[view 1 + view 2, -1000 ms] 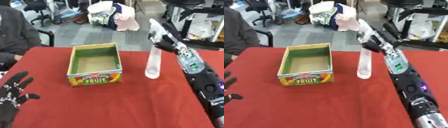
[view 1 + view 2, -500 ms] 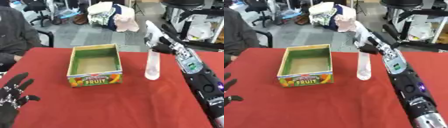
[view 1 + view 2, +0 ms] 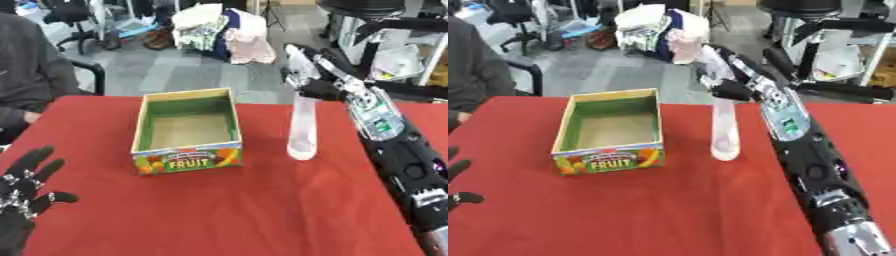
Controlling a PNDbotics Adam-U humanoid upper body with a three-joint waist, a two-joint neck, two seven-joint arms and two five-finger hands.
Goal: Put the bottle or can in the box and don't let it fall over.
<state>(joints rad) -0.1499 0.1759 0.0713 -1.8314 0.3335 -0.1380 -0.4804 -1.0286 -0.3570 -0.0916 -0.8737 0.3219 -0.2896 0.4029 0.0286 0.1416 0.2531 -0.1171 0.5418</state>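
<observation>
A tall clear bottle [image 3: 302,127] stands upright on the red table [image 3: 262,210], just right of the box. The box [image 3: 185,129] is an open cardboard carton, green inside, with "FRUIT" printed on its front. My right hand [image 3: 317,82] is at the bottle's top, palm against its upper end and fingers stretched up and to the left; the bottle's white spray head is in plain view. My left hand [image 3: 22,200] rests open at the lower left corner, fingers up, far from both things.
A person in dark clothes sits at the table's far left corner [image 3: 35,75]. Beyond the far edge are office chairs, a pile of cloth [image 3: 219,30] and black stands [image 3: 833,30]. The table's near half is bare red cloth.
My right hand has moved a little to the left, staying at the bottle's top. Bottle, box and left hand have stayed put.
</observation>
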